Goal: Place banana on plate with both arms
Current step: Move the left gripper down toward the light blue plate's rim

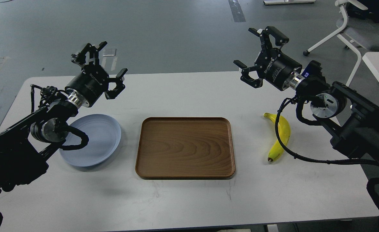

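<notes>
Banana (280, 138) lying on white bench (189, 199), right of wooden tray (185, 147), apart from it; pale blue plate (95, 140) left of tray; left pincer (100, 66) raised above plate's far side, released, empty; right pincer (257, 53) raised beyond banana, released, empty.

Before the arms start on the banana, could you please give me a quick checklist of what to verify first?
1. Right tool open, empty: ok.
2. Left tool open, empty: ok.
3. Banana lying free on the table, right of the tray: ok.
4. Plate bare where visible: ok; its left part is hidden behind the left arm: cannot tell.
5. Cable crossing in front of the banana: not ok, may snag.
</notes>
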Motion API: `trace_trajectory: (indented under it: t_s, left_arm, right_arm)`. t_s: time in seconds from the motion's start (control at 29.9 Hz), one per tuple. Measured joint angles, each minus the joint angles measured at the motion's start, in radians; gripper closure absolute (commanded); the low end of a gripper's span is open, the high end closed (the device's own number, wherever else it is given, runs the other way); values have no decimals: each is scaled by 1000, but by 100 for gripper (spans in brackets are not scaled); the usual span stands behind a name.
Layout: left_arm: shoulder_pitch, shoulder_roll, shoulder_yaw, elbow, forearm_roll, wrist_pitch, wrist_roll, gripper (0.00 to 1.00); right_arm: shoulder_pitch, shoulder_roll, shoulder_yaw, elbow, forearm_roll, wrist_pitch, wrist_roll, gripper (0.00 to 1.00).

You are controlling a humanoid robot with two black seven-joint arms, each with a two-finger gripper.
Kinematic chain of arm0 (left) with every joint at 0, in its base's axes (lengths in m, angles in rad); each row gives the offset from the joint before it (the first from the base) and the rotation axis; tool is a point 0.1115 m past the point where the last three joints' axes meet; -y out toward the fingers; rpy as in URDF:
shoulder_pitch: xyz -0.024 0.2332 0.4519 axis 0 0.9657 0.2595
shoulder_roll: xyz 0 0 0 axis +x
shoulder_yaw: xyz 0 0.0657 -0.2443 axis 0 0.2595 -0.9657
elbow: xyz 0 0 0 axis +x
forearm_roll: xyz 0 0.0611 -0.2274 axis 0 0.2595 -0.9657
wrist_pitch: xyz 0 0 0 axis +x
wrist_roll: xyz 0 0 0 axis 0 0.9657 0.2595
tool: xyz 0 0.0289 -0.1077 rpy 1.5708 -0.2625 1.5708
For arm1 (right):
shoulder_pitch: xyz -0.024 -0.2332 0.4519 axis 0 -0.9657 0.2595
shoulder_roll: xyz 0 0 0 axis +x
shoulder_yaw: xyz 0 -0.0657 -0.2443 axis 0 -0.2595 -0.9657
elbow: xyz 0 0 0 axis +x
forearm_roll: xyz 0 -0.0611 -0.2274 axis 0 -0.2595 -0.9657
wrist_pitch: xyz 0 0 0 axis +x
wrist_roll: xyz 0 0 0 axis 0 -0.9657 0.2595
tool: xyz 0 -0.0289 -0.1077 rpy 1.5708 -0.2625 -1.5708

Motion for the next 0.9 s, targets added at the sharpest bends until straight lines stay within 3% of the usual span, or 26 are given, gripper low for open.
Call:
trace_trajectory:
  t_s: [0.23, 0.57, 0.9]
  left_arm:
    - [7, 32, 3, 5, 3, 6, 3, 2]
    - [38, 41, -8, 22, -7, -4, -3, 2]
    - [30, 43, -11, 23, -1, 5, -8, 2]
  right_arm:
    - [40, -11, -18, -14, 26, 0, -27, 0]
    - [104, 39, -64, -106, 136, 10, -109, 0]
    - [105, 29, -57, -114, 139, 3, -107, 0]
